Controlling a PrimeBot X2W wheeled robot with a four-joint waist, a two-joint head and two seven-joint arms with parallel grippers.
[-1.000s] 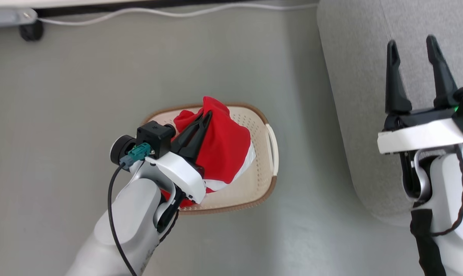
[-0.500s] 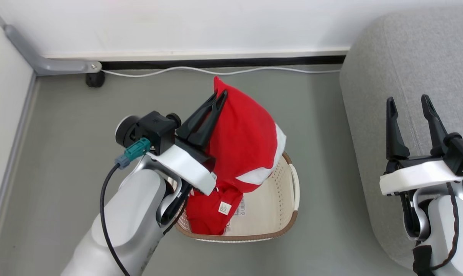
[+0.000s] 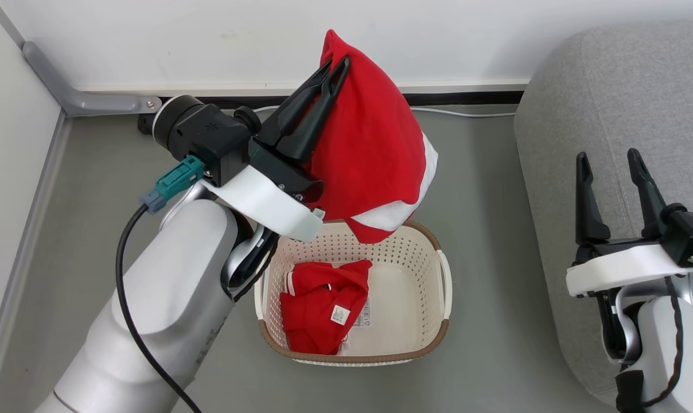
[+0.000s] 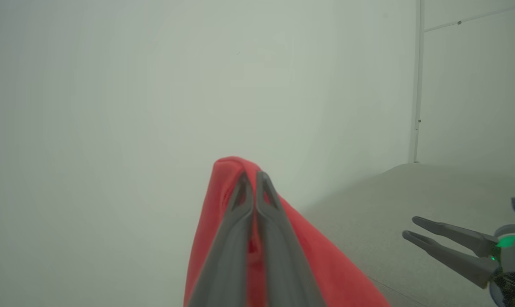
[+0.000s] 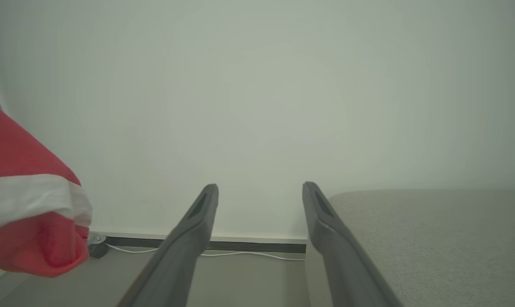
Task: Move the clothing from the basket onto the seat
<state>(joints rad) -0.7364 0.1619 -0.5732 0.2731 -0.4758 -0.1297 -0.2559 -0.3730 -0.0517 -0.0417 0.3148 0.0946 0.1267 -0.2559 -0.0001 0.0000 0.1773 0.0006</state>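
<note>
left gripper (image 3: 335, 64) clamped on red garment (image 3: 369, 149), upper centre | right gripper (image 3: 607, 155) spread, empty, right edge | second garment (image 3: 318, 304) in basket (image 3: 445, 287)

Head view: bright, even, diffuse light, sharp throughout, colours saturated. Only faint soft shading on the floor (image 3: 484, 241) beside the seat (image 3: 610, 115). Both wrist views: hazy, low contrast, grey-green cast; red clothing (image 4: 342, 273) washes out to pinkish. Left gripper (image 4: 251, 177) fingers (image 4: 236, 238) near the lens are soft, out of focus. Green indicator light (image 4: 505, 241) blooms slightly. Wall (image 5: 257, 85) brighter mid-frame, dimmer toward the edges.
</note>
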